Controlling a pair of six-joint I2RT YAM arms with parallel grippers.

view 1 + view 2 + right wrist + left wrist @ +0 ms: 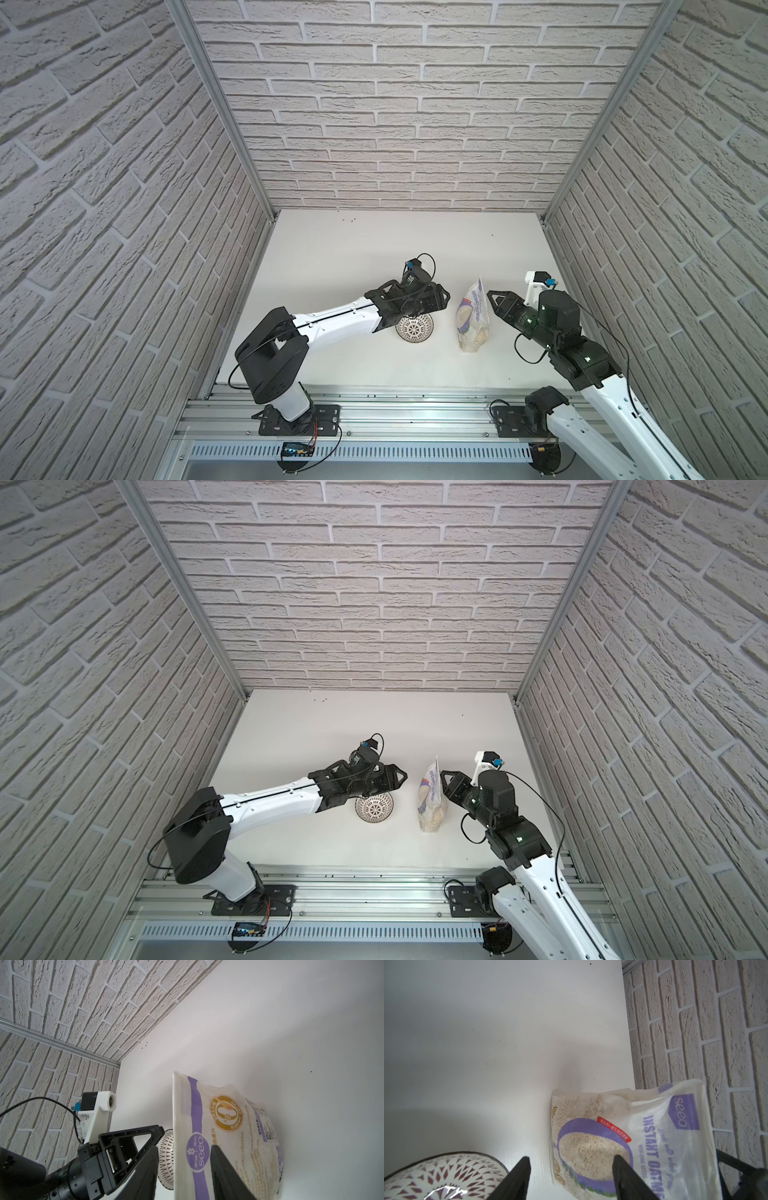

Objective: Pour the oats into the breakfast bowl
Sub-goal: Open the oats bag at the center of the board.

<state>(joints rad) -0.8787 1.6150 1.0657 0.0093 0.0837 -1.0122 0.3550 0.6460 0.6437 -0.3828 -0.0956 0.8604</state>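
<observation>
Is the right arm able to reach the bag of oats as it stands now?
Probably yes: the right gripper hangs beside the upright oats bag, jaws apart just short of its upper edge, and nothing stands between them.

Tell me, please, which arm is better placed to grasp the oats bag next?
Right. The right gripper has open jaws beside the oats bag, but must move closer before closing. The left gripper sits over the breakfast bowl, apart from the bag.
</observation>
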